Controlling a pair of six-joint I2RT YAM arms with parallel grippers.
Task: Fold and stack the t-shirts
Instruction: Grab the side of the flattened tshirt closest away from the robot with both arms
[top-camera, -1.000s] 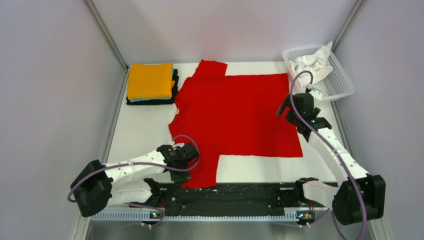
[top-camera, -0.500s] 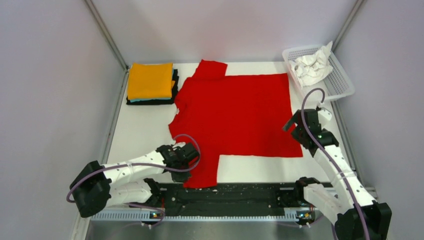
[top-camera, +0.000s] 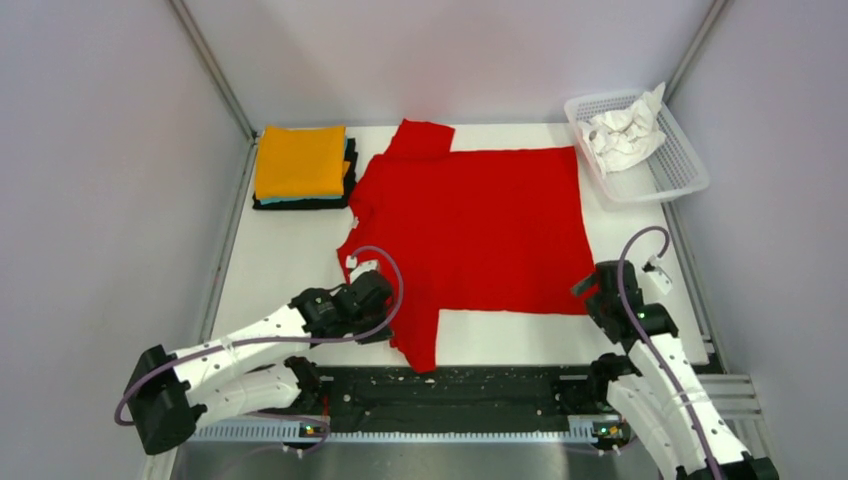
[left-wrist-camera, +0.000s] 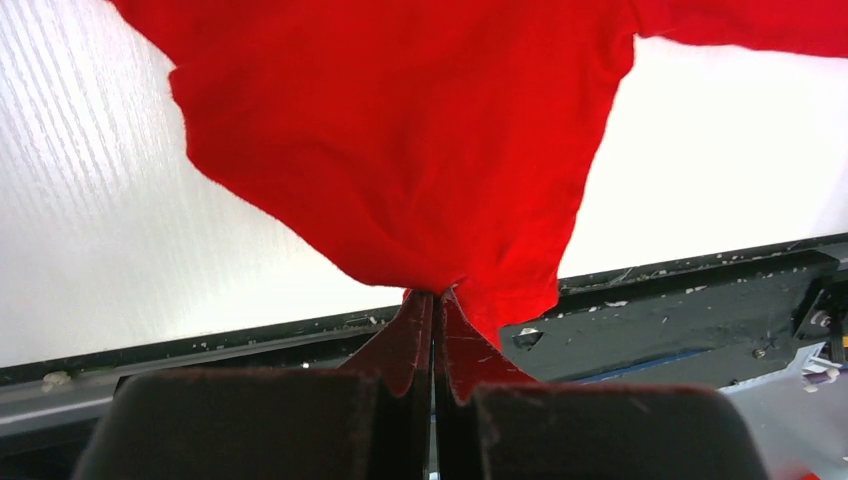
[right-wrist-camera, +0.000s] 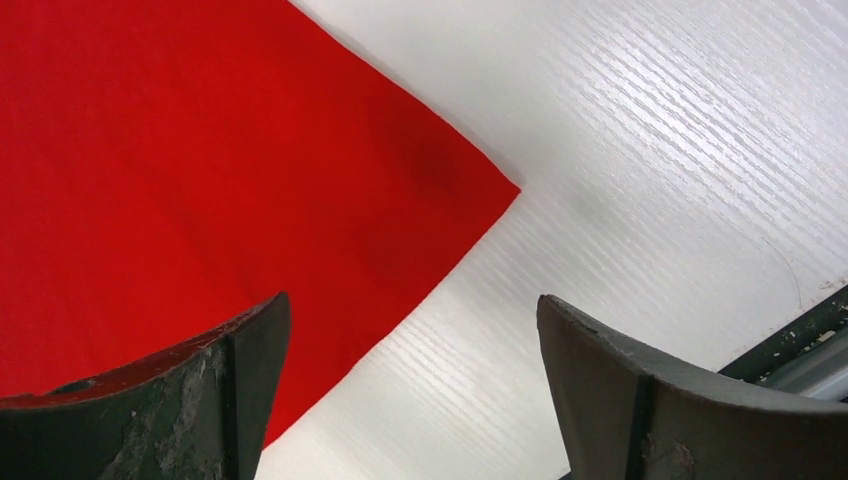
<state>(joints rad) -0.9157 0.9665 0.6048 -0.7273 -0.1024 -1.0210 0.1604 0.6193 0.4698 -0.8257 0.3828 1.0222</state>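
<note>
Crumpled white shirt (top-camera: 625, 135) in far-right basket (top-camera: 684, 165); red shirt (top-camera: 470, 230) flat on worktop (top-camera: 290, 260), near sleeve clenched in left claw (top-camera: 390, 335) and edged toward the far side since before; released right claw (top-camera: 585, 290) drawn back to the near hem corner.

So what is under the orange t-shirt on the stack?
Under the orange t-shirt, a teal edge and a black t-shirt at the bottom show; anything else between them is covered.

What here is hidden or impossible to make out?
Top view: the orange t-shirt covers its stack; only teal and black edges show.
Top view: the white cloth in the basket is crumpled, shape unreadable.
Left wrist: the left gripper hides the red t-shirt's pinched edge.
</note>
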